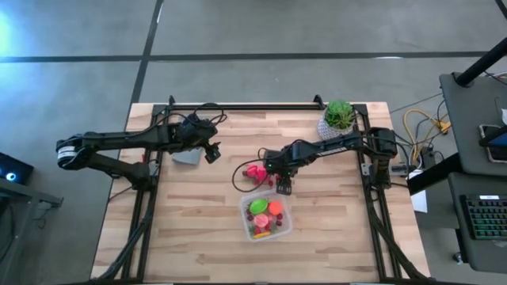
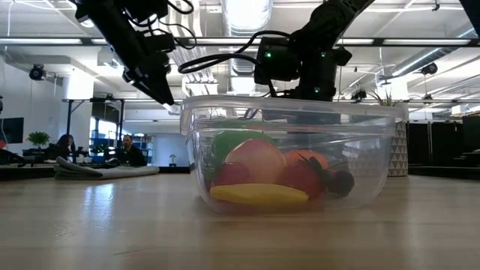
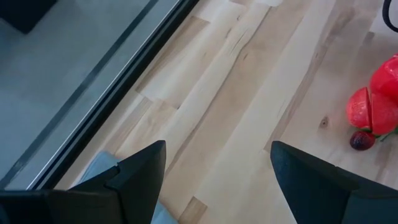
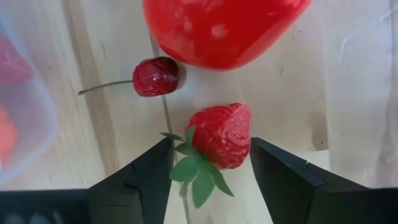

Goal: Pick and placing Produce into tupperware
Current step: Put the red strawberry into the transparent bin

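Observation:
The clear tupperware (image 1: 267, 215) stands at the table's middle front and holds green, orange, red and yellow produce (image 2: 259, 176). A red strawberry with green leaves (image 4: 219, 135) lies on the wood just beyond its far rim. My right gripper (image 4: 210, 144) is open, low over the table, one finger on each side of the strawberry; I see no touch. A cherry (image 4: 155, 76) and a large red piece (image 4: 224, 25) lie just past it. My left gripper (image 1: 212, 153) is open and empty, held above the table by the grey cloth (image 1: 188, 155).
A green potted plant in a white pot (image 1: 338, 119) stands at the far right. The pink-red produce pile (image 1: 255, 172) lies left of my right gripper, with a black cable looping beside it. The left wrist view also shows this pile (image 3: 379, 102) and bare wood.

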### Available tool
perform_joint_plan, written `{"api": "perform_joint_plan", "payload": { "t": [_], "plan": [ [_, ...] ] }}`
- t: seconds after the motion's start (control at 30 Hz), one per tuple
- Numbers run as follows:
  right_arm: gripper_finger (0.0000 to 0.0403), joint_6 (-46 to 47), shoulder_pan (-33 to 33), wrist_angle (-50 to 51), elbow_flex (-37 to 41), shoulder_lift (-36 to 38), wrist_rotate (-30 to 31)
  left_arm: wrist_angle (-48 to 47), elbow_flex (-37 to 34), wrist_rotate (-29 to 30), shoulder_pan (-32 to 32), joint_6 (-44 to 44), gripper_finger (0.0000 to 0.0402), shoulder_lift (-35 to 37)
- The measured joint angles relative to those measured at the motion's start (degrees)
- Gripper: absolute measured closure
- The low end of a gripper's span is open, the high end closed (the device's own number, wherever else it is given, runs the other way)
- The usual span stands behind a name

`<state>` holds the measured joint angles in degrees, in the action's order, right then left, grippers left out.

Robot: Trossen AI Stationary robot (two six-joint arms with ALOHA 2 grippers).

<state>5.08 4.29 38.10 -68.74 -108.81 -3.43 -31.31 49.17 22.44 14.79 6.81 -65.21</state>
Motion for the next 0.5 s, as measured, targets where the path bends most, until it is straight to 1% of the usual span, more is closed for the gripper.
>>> {"api": "perform_joint_plan", "payload": {
  "t": [0.13, 0.33, 0.5],
  "plan": [
    [0.0216, -0.67, 0.02, -0.23, 0.14, 0.00, 0.01, 0.02, 0.00, 0.00, 0.00, 0.21, 0.0127, 0.07],
    [0.0228, -0.58, 0.13, -1.55, 0.16, 0.00, -0.01, 0.20, 0.00, 0.00, 0.00, 0.33, 0.0127, 0.00],
    [0.0249, -0.19, 0.17, -2.59, 0.19, 0.00, 0.01, 0.98, 0.07, -0.03, 0.00, 0.35, 0.0127, 0.09]
  ]
}}
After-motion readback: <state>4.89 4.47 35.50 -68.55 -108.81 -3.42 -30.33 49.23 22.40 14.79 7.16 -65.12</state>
